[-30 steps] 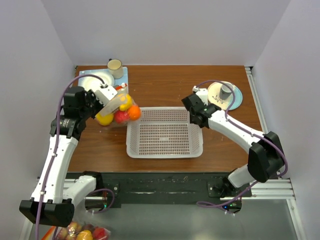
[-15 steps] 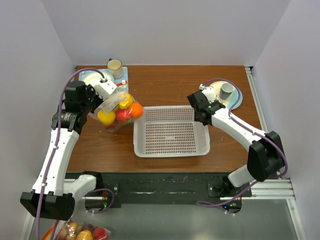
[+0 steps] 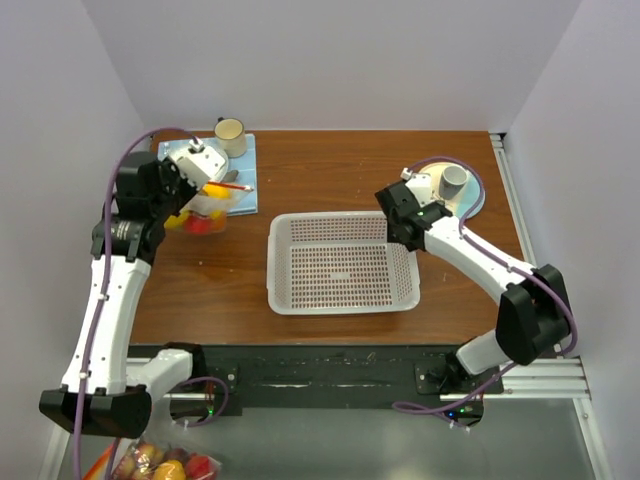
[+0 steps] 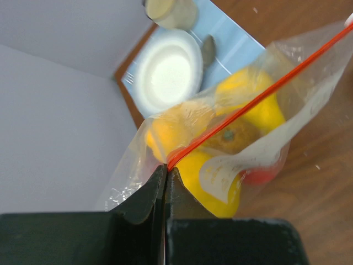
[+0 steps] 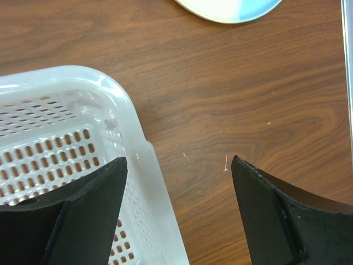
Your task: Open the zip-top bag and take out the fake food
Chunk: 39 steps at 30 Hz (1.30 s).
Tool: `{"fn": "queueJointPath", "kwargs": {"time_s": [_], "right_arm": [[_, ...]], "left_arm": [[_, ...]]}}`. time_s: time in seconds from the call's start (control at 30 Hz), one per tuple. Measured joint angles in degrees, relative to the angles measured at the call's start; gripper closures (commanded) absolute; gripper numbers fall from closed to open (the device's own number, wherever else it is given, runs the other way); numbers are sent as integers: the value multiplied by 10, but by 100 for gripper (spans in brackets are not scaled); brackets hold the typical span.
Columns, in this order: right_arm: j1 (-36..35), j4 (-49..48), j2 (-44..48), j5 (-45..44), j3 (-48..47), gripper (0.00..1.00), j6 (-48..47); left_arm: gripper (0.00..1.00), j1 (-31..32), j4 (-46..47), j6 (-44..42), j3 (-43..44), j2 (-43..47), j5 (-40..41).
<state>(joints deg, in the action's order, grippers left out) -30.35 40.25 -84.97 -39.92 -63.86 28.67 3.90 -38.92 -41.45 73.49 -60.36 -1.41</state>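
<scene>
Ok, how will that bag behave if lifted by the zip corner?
Probably floppy: the zip-top bag is thin crinkled film, pinched at one corner by the left tool, so it should sag. The fake food bunched inside likely makes it bottom-heavy and prone to swing. Glossy film may slip.

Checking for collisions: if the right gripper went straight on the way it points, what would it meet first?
Probably the basket's side rim. The open right gripper straddles it, with one finger above the basket's perforated floor and the other above bare table. Its height above the rim is unclear.
</scene>
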Motion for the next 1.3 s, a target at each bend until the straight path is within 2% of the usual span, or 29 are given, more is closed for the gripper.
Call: {"fn": "queueJointPath", "kwargs": {"time_s": [0.17,0.27,0.4,0.6,0.73,0.87,1.0,1.3], "right_arm": [[-14,2,60,22,-35,19,-2],[-55,-34,105,52,-55,18,-19],[-103,-120,137,165,-56,22,-61],[-120,-275,95,362,-17,31,-126],[-161,-333,38,427,-11,24,-171],[-236,-363,-21,442,-27,23,-232],[-282,-407,-56,445,-41,20,-276],[-277,-550,-92,443,-45,20,-315]], "left_arm": [[100,0,-15,19,-136,73,-13],[100,0,-26,23,-214,110,-14],[100,0,-36,29,-271,146,-11],[100,0,-38,28,-251,145,-10],[100,0,-40,28,-192,110,-13],[100,0,-36,28,-146,78,-18],[100,0,-36,27,-140,69,-18],[100,0,-45,7,-162,102,-15]]}}
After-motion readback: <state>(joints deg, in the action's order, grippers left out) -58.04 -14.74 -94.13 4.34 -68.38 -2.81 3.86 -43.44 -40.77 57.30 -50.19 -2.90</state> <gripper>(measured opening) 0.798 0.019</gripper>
